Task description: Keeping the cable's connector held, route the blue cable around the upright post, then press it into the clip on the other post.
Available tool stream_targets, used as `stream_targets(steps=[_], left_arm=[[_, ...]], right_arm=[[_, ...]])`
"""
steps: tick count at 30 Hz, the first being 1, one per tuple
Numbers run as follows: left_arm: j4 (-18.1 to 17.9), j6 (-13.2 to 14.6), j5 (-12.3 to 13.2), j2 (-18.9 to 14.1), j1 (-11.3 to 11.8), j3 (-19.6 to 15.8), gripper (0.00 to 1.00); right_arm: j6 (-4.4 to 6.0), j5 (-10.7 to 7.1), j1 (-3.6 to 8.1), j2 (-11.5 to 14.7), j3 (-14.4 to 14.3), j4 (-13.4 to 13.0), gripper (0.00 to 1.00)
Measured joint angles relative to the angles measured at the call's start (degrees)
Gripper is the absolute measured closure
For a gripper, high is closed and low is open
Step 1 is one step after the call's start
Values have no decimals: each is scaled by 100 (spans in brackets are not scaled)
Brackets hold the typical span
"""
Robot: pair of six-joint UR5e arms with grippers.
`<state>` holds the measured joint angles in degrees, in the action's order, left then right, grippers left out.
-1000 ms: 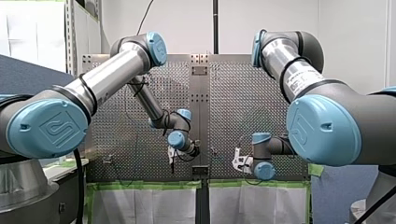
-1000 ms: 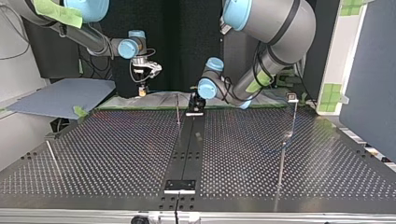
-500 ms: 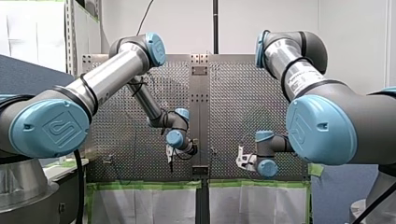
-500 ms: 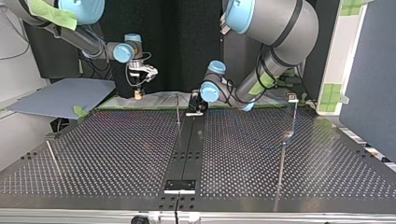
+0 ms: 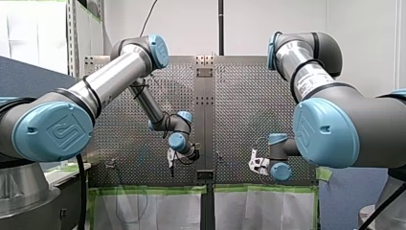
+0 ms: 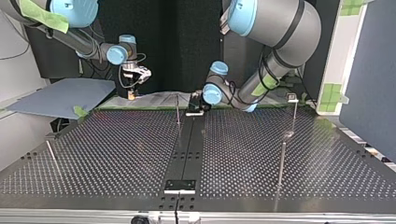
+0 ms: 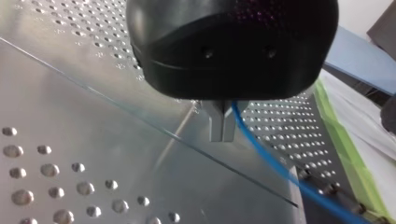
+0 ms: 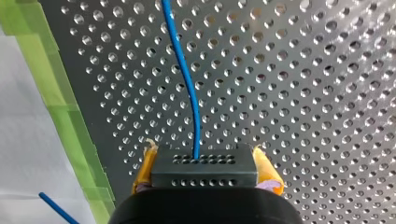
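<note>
Currently: routing stage; the cable seems not yet wrapped round the central post [image 6: 177, 109].
Right gripper [image 8: 204, 161]: yellow pads clamped on the connector [image 8: 204, 178], left of that post in the top view.
Left gripper [image 7: 222, 129]: fingers pinched on the blue cable [image 7: 261, 154], just right of the post.
Next: probably sweep the cable round the post, kept taut.

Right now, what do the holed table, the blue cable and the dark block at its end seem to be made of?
Table: sheet metal, grey with a dull sheen, judging by its glints and punched holes. Cable: probably a smooth blue plastic jacket; it bends in soft curves. Connector: matte dark block with rows of small holes; plastic or metal, I cannot tell.
</note>
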<state>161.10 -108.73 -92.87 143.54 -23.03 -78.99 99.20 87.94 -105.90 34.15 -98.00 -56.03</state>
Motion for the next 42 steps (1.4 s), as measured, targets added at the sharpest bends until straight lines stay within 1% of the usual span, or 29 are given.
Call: stream_targets(steps=[4,7,12,19,24,29,33,35,37,41,42], left_arm=[[94,47,45,0,35,0,100],[114,84,95,1,62,0,100],[123,96,144,0,83,0,100],[50,27,237,1,198,0,100],[15,-5,273,1,273,0,100],[5,-38,331,1,286,0,100],[12,-15,460,1,234,0,100],[29,16,484,1,204,0,100],[94,87,466,1,165,0,100],[290,287,320,1,79,0,100],[349,349,277,1,50,0,100]], right_arm=[[23,-29,41,0,74,105,100],[12,-37,60,0,123,182,100],[-16,-40,81,0,185,240,100],[-29,-86,95,0,326,327,100],[-14,-124,107,0,448,386,100],[-20,-143,115,-1,513,441,100],[-37,-154,117,-3,520,478,100],[-78,-168,114,-2,521,522,100],[-165,-179,110,-2,522,611,100],[-370,-187,90,0,513,790,100],[-436,-190,83,0,510,844,100]])
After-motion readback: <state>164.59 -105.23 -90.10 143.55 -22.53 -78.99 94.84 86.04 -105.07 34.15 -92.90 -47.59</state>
